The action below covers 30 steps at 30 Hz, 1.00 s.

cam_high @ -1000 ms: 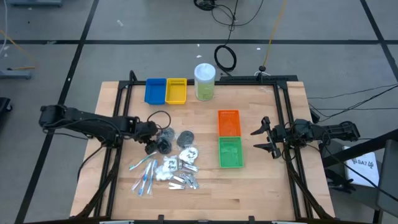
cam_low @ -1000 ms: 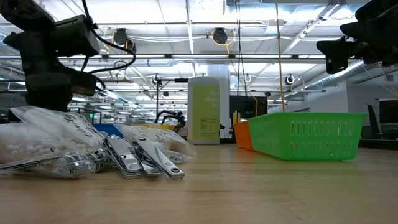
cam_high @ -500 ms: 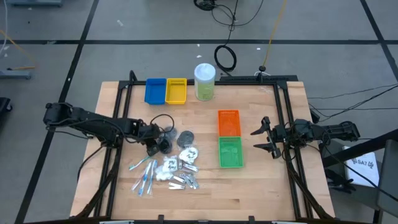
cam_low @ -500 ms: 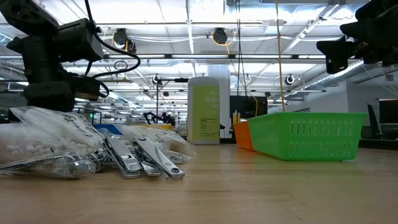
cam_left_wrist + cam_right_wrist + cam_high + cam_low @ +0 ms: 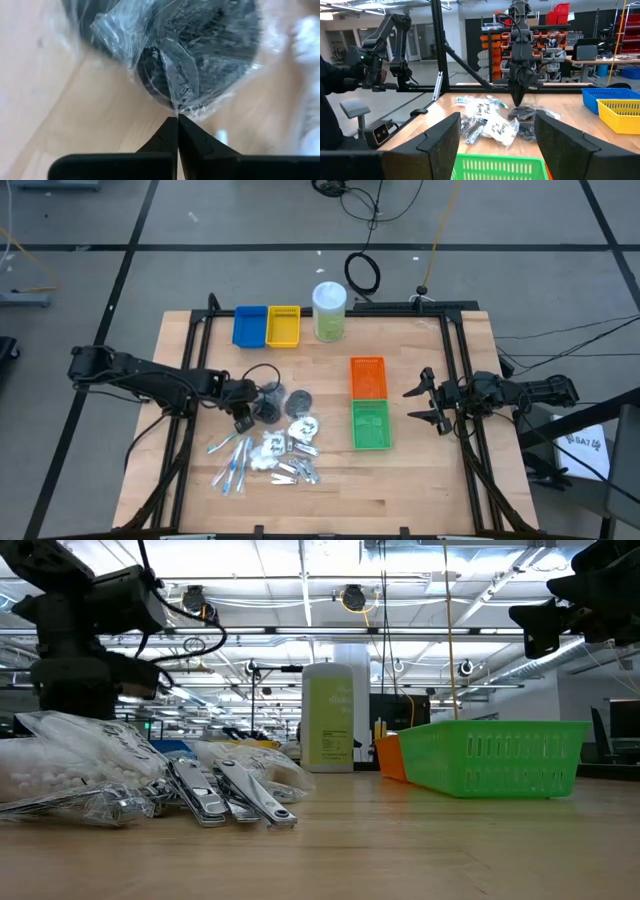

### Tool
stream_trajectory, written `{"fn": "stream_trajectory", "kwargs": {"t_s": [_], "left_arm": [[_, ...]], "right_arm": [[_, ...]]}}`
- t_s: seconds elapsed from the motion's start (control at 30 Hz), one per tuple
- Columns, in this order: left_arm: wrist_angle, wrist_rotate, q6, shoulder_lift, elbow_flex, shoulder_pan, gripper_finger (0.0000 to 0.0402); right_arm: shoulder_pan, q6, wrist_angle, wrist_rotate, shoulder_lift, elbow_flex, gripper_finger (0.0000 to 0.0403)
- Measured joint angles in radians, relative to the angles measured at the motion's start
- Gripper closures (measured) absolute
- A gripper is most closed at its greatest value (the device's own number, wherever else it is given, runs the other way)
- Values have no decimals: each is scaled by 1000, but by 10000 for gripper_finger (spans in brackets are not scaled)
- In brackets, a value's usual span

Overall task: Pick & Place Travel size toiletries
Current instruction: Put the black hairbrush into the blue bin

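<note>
A: How far along are we with the travel size toiletries?

B: Barely begun, as far as we can judge. All four trays look empty from above: the blue tray and yellow tray toward eleven o'clock on the table, the orange tray and green tray out at three o'clock. The whole heap sits at about seven o'clock from the table's middle.

A: And our left gripper?

B: It is down at the nine o'clock edge of the heap, right at one dark grey round pad. The wrist view shows the two fingers pressed tip to tip, with a fold of the pad's clear wrap running down to where they meet. We read that as a pinch on the wrapper, though how firmly it holds we cannot tell.

A: The other pads?

B: Two more dark grey pads lie just beside it, one toward three o'clock, both untouched. The slim sticks, white packets and silvery sachets all lie on the wood too.

A: The right arm?

B: Our right gripper waits near the table's three o'clock edge, beside the green tray, fingers spread and holding nothing.

A: So what's left?

B: Nearly everything: lift this pad, carry it to a tray, then work through the rest.
</note>
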Motion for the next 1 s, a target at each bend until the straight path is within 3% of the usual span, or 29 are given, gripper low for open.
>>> {"fn": "stream_trajectory", "kwargs": {"t_s": [0.33, 0.47, 0.73, 1.0], "left_arm": [[-39, -12, 86, -107, 120, -10, 401], [-69, -72, 113, -163, 178, -27, 401], [-77, -309, 187, -259, 282, -16, 402], [-73, -665, 204, -304, 318, 79, 401]], "right_arm": [[0, 0, 0, 0, 0, 0, 161], [0, 0, 0, 0, 0, 0, 161], [0, 0, 0, 0, 0, 0, 161], [0, 0, 0, 0, 0, 0, 161]]}}
